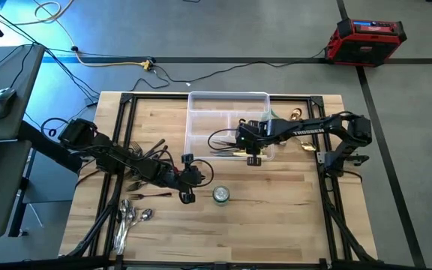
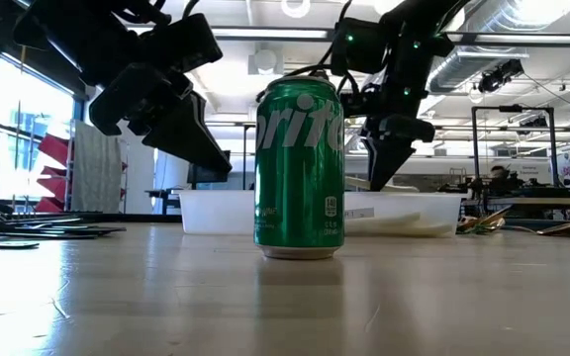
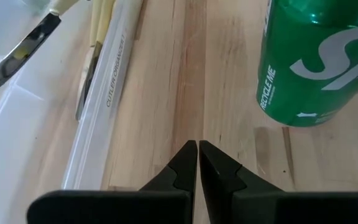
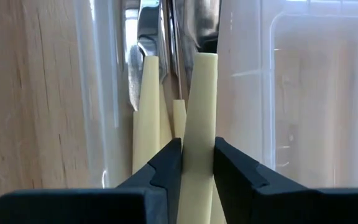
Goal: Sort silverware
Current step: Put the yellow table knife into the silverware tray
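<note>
My right gripper reaches down into the clear divided tray, in its near compartment, shut on a cream-handled knife. Several more cream-handled knives lie beside it in that compartment. My left gripper is shut on nothing, above bare wood between the tray's near wall and a green can. Dark forks lie on the table at the left. Shiny spoons lie near the front left corner. Gold-ended pieces lie right of the tray. My right gripper pinches the knife's cream handle between its two fingers, one on each long side. The fingers come steeply from above. The handle runs on past the fingertips toward the blades of the other knives. Whether it rests on them I cannot tell.
The green can stands upright on the table near its middle, just ahead of my left gripper. The tray's other compartments show bare plastic. Black frame bars run along the table's edges.
</note>
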Motion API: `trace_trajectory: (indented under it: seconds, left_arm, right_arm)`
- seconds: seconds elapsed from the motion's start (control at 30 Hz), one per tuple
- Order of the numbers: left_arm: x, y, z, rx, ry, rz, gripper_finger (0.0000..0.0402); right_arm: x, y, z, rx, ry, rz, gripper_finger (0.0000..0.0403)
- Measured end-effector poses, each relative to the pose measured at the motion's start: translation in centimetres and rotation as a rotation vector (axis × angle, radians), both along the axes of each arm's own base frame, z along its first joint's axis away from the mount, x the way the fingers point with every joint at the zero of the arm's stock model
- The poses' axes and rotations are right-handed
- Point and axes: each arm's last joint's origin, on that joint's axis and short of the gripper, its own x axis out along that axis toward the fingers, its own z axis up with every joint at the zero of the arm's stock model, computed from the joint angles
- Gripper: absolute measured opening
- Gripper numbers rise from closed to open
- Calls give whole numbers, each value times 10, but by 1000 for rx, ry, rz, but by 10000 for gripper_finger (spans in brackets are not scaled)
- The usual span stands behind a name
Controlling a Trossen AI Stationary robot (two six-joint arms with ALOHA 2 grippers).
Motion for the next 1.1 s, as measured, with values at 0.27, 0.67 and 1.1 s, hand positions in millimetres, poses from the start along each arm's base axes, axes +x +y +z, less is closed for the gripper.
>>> trace_trajectory:
  seconds: [0.27,0.67,1.1]
  left_arm:
    - [0,0,0,-3,-1,2,0]
    - [0,0,0,-4,0,1,0]
    - [0,0,0,-5,0,1,0]
  right_arm:
    - [-2,1,0,3,20,1,71]
    - [-4,1,-1,6,44,-30,71]
    - [-7,-1,-1,-51,61,-124,121]
